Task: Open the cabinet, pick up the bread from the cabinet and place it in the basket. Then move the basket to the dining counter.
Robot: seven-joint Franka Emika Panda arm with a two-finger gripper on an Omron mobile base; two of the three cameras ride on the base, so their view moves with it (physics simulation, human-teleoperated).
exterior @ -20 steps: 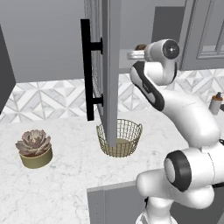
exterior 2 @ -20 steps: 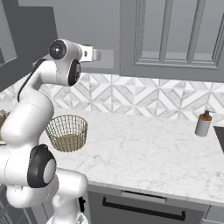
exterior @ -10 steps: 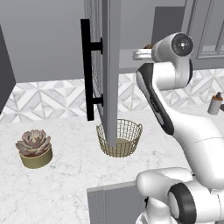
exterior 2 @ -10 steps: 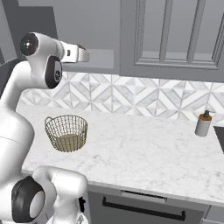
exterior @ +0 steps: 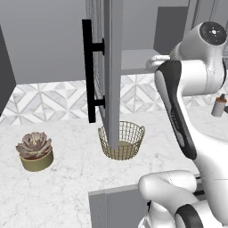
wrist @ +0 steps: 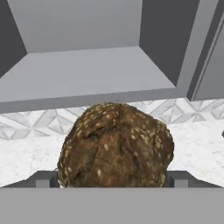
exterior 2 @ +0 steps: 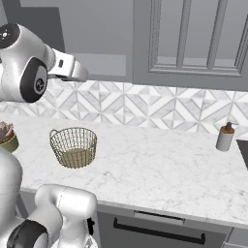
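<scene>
Bread is out of the cupboard, so we're on the carry-to-basket step. From the left base view, the grey wall cabinet's glass-paned framed door [exterior: 107,71] stands swung wide open, edge-on to us, its long vertical black bar handle [exterior: 88,71] facing left. Right below the door's lower edge sits the round golden-tan wire mesh basket [exterior: 121,140] on the white marble desk [exterior: 67,187], and nothing shows inside it. Off to the left, well apart, there's a pinkish succulent in a tan pot [exterior: 34,151]. The white arm rears up on the right, its hand reaching toward the open cabinet shelf [exterior: 136,60].

Over to the right base view: the basket [exterior 2: 73,147] sits near the left end of the desk [exterior 2: 160,169], the hand held high above and a little left of it, in front of the cabinet opening. A small grey-and-orange soap bottle [exterior 2: 224,137] stands far right, well clear.

Now the hand view, and here's the prize: the small lumpy brown seeded roll [wrist: 116,146] sits between the two dark finger tips of the claw [wrist: 113,179], which is spread wide and gripping the roll across its breadth. Beyond it, the bare cabinet shelf [wrist: 87,72] and the patterned backsplash.

Next move, I'd say: bring the hand down and slightly aside, clear of that door edge, centre over the basket, lower, then release.
</scene>
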